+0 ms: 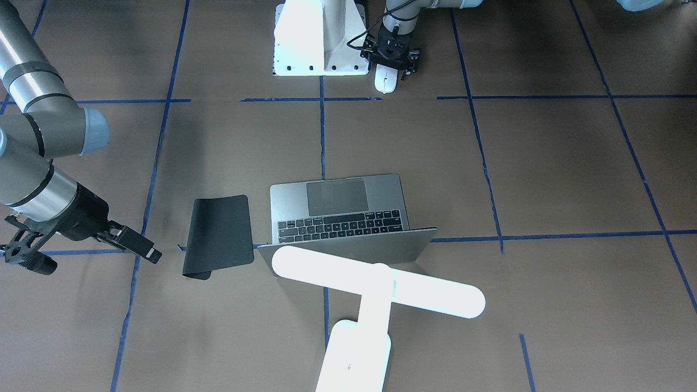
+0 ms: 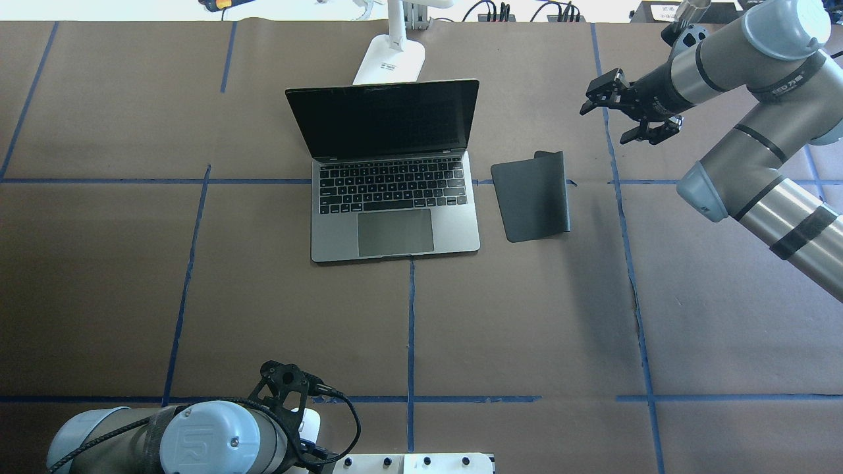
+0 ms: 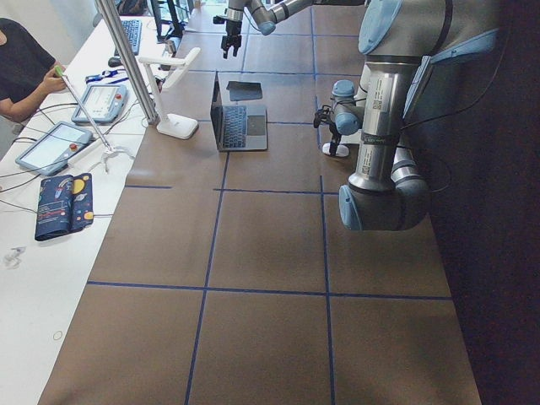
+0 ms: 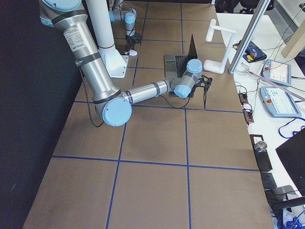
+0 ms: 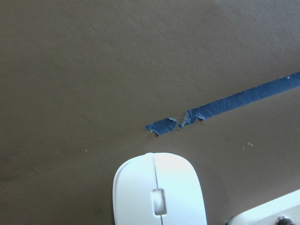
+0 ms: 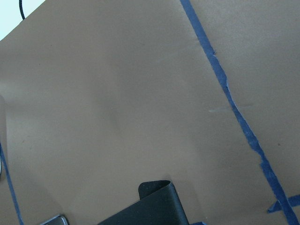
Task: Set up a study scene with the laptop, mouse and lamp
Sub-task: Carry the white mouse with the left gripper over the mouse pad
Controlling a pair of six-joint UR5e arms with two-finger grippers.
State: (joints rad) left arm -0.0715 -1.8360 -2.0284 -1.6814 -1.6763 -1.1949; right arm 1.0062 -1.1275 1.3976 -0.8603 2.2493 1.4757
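The grey laptop stands open in mid-table, its screen dark; it also shows in the front-facing view. The white lamp stands just behind its lid, base on the far side. The white mouse lies on the table by the robot's base and fills the bottom of the left wrist view. My left gripper hangs low over the mouse's rear, jaws spread. My right gripper is open and empty above the table, past the black mat's far right corner.
A black floppy mat lies to the right of the laptop with one edge curled. The white pedestal stands beside the mouse. An operators' bench with tablets runs along the far side.
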